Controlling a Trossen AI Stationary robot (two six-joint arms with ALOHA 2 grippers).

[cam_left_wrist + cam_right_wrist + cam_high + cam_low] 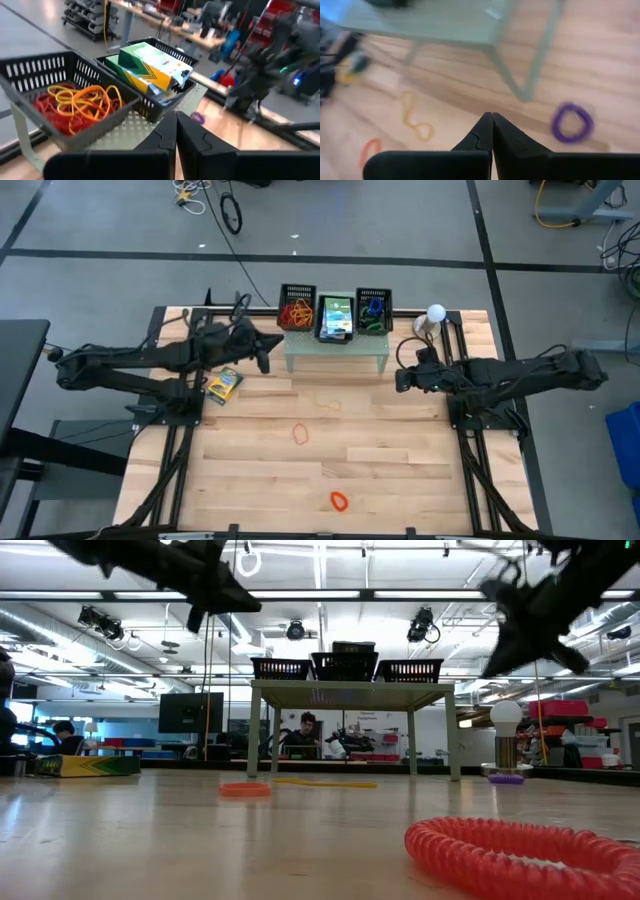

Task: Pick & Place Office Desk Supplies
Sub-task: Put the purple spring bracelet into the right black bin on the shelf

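Three black baskets stand on a pale green stand (335,352) at the table's far side. One holds red and orange rubber bands (75,105), the middle one yellow-and-green boxes (150,70), the third blue and green bands (373,313). Another box (223,385) lies on the table at the left. Loose bands lie on the wood: a red one (300,434), an orange coil (339,501), a yellow one (415,120) and a purple one (572,122). My left gripper (175,125) is shut and empty in the air, left of the stand. My right gripper (492,117) is shut and empty, raised right of the stand.
A white ball-topped object (436,313) stands at the far right beside the stand. The arms' dark frames (170,395) run along both table sides. Bare wood (380,460) lies between the stand and the near edge, apart from the loose bands.
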